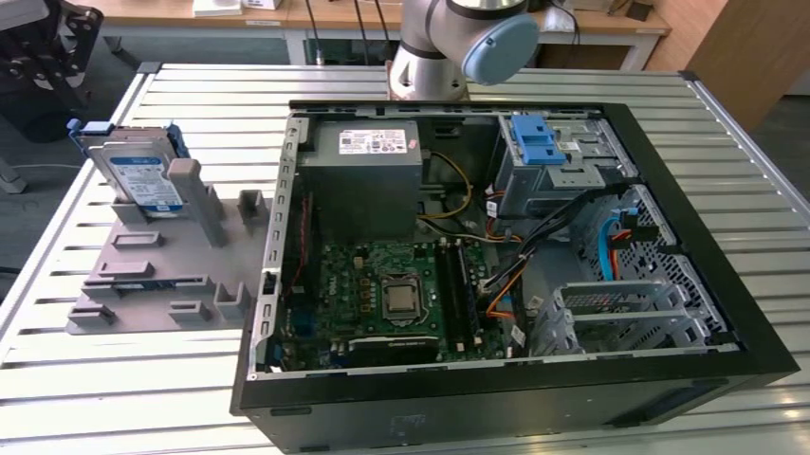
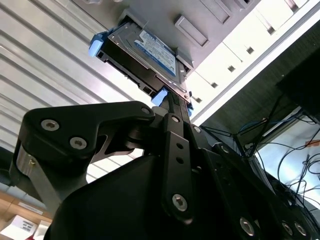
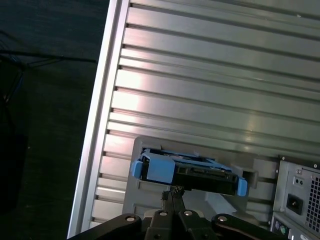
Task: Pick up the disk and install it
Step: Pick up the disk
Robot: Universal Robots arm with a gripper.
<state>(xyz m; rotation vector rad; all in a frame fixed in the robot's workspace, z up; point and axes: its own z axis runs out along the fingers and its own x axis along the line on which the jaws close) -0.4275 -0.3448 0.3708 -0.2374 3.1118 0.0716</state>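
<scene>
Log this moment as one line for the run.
stage: pre-grasp | disk: upright in grey holder, ungripped | tool: shut, apart from disk, pointing at it

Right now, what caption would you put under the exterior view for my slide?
Disk stands upright in a grey holder beside the open computer case.

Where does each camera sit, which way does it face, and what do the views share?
Exterior view: off the arm, looking down on the open computer case and the disk standing in a grey fixture; the arm shows beyond the case.
First wrist view: on the arm, facing the disk's edge past the gripper.
Second wrist view: on the arm, facing the disk's label past the gripper.
Shared: the disk, in all three.
</scene>
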